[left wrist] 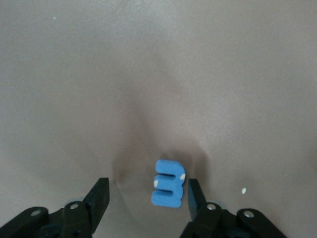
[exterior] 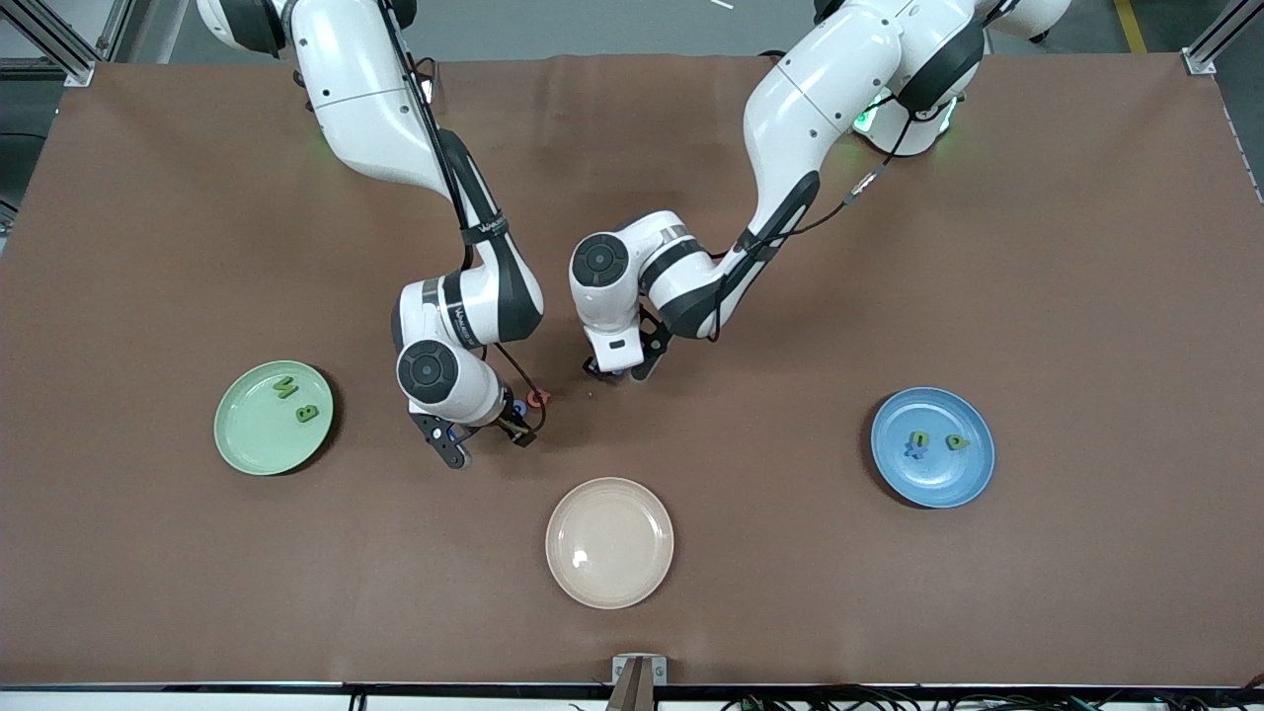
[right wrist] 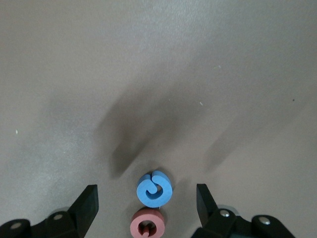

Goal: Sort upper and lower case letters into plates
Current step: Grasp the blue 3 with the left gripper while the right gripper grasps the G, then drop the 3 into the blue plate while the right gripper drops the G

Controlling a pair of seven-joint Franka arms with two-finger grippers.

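1. Sitting toward the right arm's end of the table: mint green plate (exterior: 274, 418), two green letters (exterior: 295, 400) in it.
2. Right gripper (right wrist: 147, 204) low over the table, jaws apart – a round blue letter (right wrist: 154, 189) and a red letter (right wrist: 147, 223) lie touching between them, ungripped.
3. Left gripper (left wrist: 147, 197) low at mid-table, jaws apart around a blue letter (left wrist: 168, 183); one finger (left wrist: 194, 196) just beside it.
4. Cream plate (exterior: 609, 542) nearest the front camera.
5. Blue plate (exterior: 932, 447) toward the left arm's end – three letters (exterior: 932, 442) inside.
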